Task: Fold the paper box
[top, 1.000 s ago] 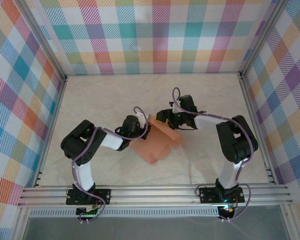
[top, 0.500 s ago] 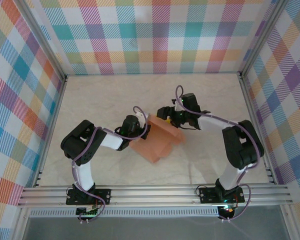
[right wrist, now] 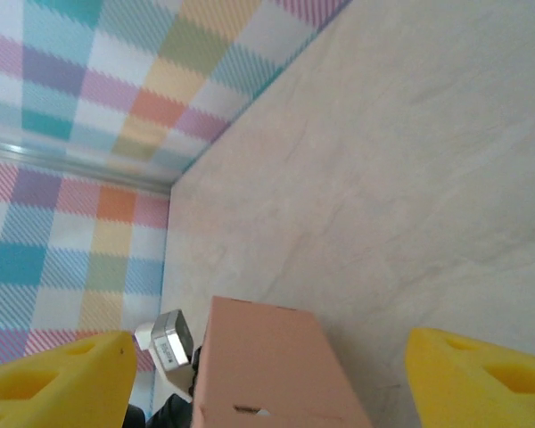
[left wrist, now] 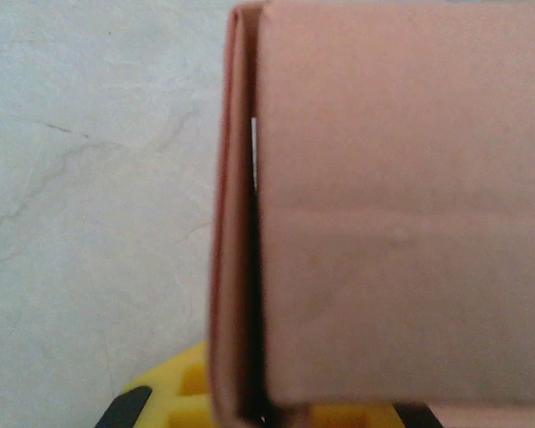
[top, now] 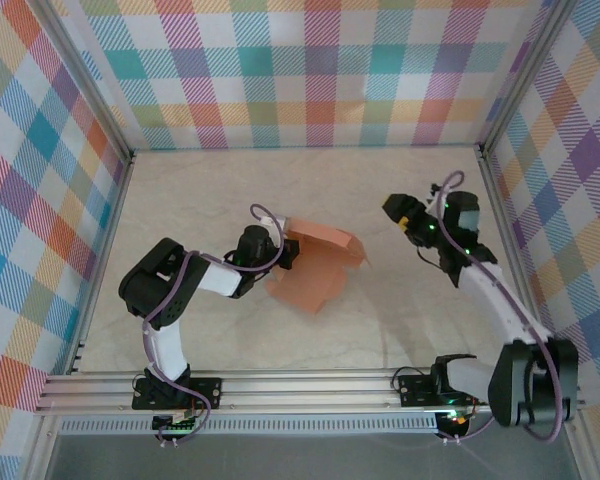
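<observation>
The left gripper (top: pixel 280 256) is clenching one edge of the paper box (top: pixel 318 272), so the half-folded salmon card is jutting out beyond its jaws with nothing else supporting it. The right gripper (top: pixel 398 212) is hanging released, jaws wide and holding nothing, well apart from the box (which is sitting straight ahead of its jaws in the wrist view). With nothing bracing the far side, the raised panel is probably at risk of springing open, or the card of creasing at the pinch. The pale, veined table (top: pixel 410 310) is looking smooth and slippery, and plaid walls (top: pixel 320 70) are enclosing it.
</observation>
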Controlling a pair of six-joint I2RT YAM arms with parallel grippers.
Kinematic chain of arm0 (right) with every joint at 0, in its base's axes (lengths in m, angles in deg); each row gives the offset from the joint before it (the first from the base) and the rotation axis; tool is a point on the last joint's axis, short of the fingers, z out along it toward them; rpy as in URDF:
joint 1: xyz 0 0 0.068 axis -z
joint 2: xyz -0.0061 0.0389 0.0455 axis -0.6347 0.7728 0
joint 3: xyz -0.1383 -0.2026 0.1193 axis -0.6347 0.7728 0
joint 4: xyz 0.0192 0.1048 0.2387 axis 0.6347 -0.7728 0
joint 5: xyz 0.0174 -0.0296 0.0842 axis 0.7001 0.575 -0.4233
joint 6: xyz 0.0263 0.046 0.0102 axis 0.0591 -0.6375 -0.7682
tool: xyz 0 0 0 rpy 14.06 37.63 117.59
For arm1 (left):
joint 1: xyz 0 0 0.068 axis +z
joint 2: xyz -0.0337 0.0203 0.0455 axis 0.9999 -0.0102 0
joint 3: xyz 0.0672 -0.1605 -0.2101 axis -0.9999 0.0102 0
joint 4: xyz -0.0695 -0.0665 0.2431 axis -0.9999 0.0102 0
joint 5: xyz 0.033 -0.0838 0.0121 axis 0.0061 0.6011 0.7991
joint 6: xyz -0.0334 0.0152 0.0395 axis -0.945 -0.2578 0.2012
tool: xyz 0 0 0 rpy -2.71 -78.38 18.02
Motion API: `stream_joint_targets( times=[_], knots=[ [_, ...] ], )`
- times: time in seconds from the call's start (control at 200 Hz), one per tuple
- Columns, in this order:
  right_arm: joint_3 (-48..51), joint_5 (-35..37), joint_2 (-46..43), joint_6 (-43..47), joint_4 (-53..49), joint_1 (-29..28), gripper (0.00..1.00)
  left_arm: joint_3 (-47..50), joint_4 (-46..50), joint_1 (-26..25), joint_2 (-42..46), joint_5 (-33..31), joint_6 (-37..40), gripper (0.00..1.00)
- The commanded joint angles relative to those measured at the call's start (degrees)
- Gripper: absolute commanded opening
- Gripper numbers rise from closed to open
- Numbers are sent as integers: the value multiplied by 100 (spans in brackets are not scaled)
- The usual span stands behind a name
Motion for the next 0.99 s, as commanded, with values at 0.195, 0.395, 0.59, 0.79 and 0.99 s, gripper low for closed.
stream_joint_targets(
  times=[0.195,0.395,0.59,0.79,0.99],
  knots=[
    [1319,-460,-924,-391,903,294,75,-189,-1026,281,-31,462,-2092,0],
    [1319,-1139,-591,-373,1500,-12,69,-367,-1559,325,-233,786,-2827,0],
    [1046,-1138,68,-790,2317,-612,61,-337,-1731,317,-308,812,-2859,0],
    [714,-1144,758,-1162,3060,-1109,52,-271,-1745,312,-281,818,-2777,0],
    [444,-1101,1246,-1394,3559,-1317,45,-244,-1783,304,-247,886,-2732,0]
  ],
)
